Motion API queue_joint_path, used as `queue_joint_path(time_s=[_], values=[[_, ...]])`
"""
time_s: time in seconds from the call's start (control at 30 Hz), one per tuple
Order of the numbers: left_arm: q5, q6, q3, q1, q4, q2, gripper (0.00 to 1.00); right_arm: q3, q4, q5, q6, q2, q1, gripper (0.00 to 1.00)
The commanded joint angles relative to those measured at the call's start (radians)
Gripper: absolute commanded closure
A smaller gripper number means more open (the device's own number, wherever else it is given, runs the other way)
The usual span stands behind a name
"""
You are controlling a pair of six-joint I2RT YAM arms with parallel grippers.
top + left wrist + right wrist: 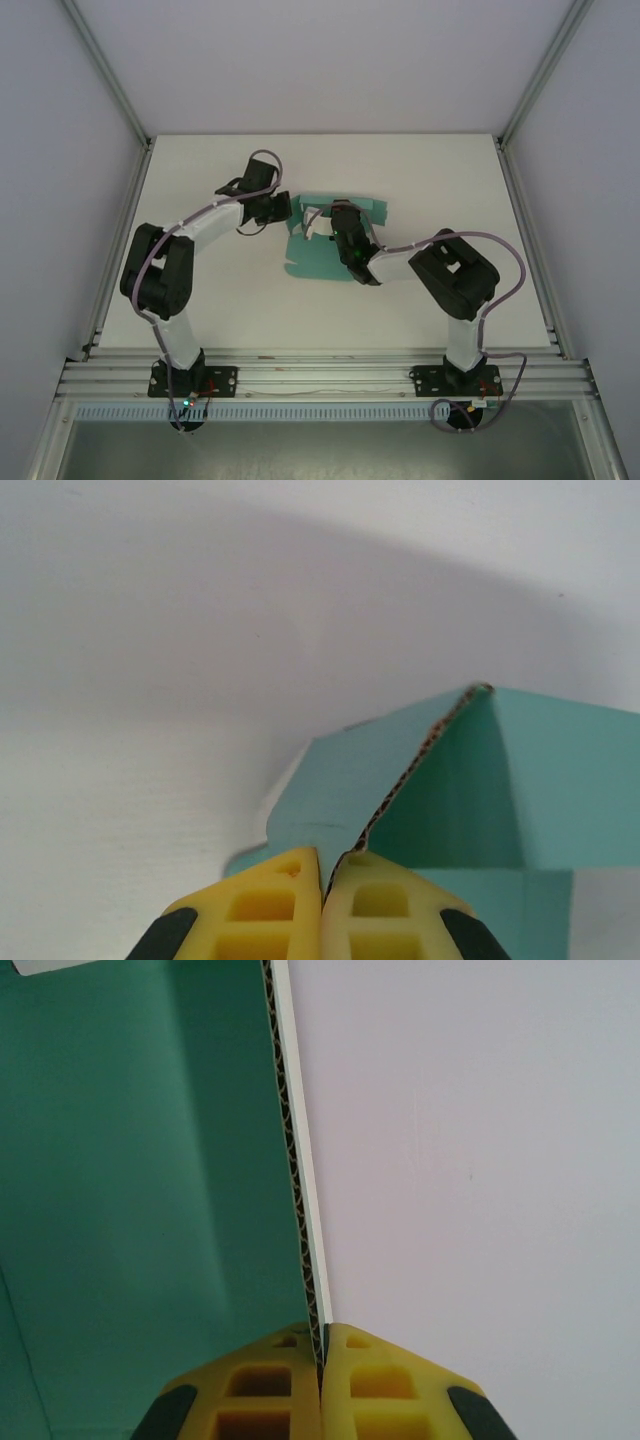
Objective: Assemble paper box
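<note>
The left gripper (322,865) is clamped on the corrugated edge of a raised flap (330,790) of the paper box (305,262), a partly folded teal die-cut sheet lying mid-table (400,170). To its right, the right gripper (322,1335) pinches the edge of an upright panel (150,1160). The step in hand appears to be raising the walls. The next move likely calls for letting go of the flap with the left gripper while the right keeps holding its panel.

Teal-green paper box (312,262) with brown corrugated edge, yellow pincer fingers (262,910), white table (420,180).
</note>
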Motion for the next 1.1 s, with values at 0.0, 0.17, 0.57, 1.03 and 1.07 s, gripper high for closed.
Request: queue_joint_path(time_s=[0.0, 0.17, 0.57, 1.03, 1.07], values=[[0.017, -0.082, -0.007, -0.024, 0.068, -0.031, 1.0, -0.001, -0.011, -0.014, 0.057, -0.003, 0.017, 1.0], [-0.006, -0.08, -0.03, -0.033, 0.064, -0.046, 0.97, -0.009, -0.002, -0.007, 0.056, -0.007, 0.019, 1.0], [0.01, 0.012, -0.103, 0.017, 0.041, -0.147, 0.43, -0.031, -0.039, -0.03, 0.022, -0.027, 0.012, 1.0], [-0.089, 0.072, -0.1, 0.268, -0.038, -0.175, 0.0, -0.015, -0.092, -0.057, 0.011, -0.048, 0.001, 1.0], [-0.068, 0.092, -0.09, 0.278, -0.039, -0.144, 0.0, -0.015, -0.092, -0.057, 0.01, -0.048, 0.001, 1.0]])
